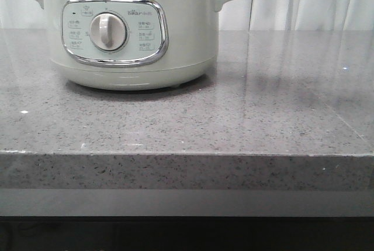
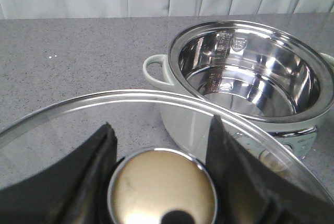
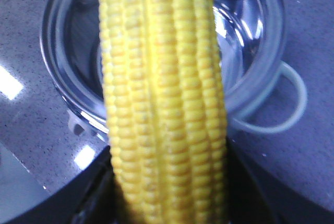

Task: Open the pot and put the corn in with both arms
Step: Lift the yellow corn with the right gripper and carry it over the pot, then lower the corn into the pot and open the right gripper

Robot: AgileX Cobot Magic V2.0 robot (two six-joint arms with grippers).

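- Grey speckled countertop (image 1: 234, 122) filling the middle band of the front view, bare apart from the cooker; neither arm visible there
- Pot (image 1: 130, 31) at upper left of the front view, control panel and silver dial (image 1: 108, 32) facing the camera; lid off, shiny steel inside open and apparently empty in the left wrist view (image 2: 250, 72), upper right of that frame
- Glass lid (image 2: 130, 106) arcing across the lower half of the left wrist view, held off to one side of the pot, presumably to keep the mouth clear for the drop
- Left gripper (image 2: 163, 182) clamped on the lid's round metal knob (image 2: 163, 190), dark fingers (image 2: 88, 172) on either side of it
- Corn (image 3: 164, 104) running down the centre of the right wrist view, poised directly above the pot's open mouth (image 3: 62, 41), ready for release
- Right gripper (image 3: 167, 203) at bottom centre, closed around the cob's lower end, fingertips mostly hidden behind it
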